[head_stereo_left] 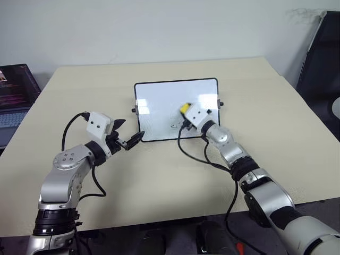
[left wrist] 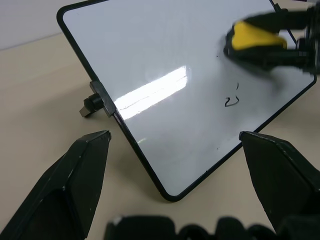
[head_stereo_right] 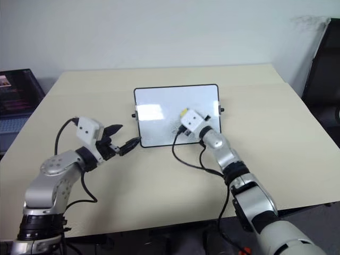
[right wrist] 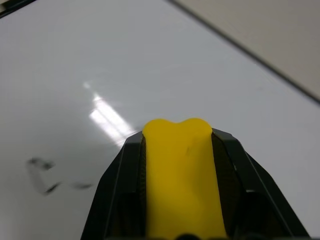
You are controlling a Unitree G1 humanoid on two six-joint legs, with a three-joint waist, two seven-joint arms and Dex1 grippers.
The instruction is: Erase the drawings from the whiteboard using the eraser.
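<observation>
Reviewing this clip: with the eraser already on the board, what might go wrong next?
The small dark marker doodle lies apart from the yellow oblong eraser held in the right pincer, so the next stroke may miss it. The left pincer stands open by the corner of the glossy black-framed whiteboard, not gripping it, so pressure could slide the board across the beige table.

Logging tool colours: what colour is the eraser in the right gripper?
Yellow; the eraser shows best in the right wrist view.
</observation>
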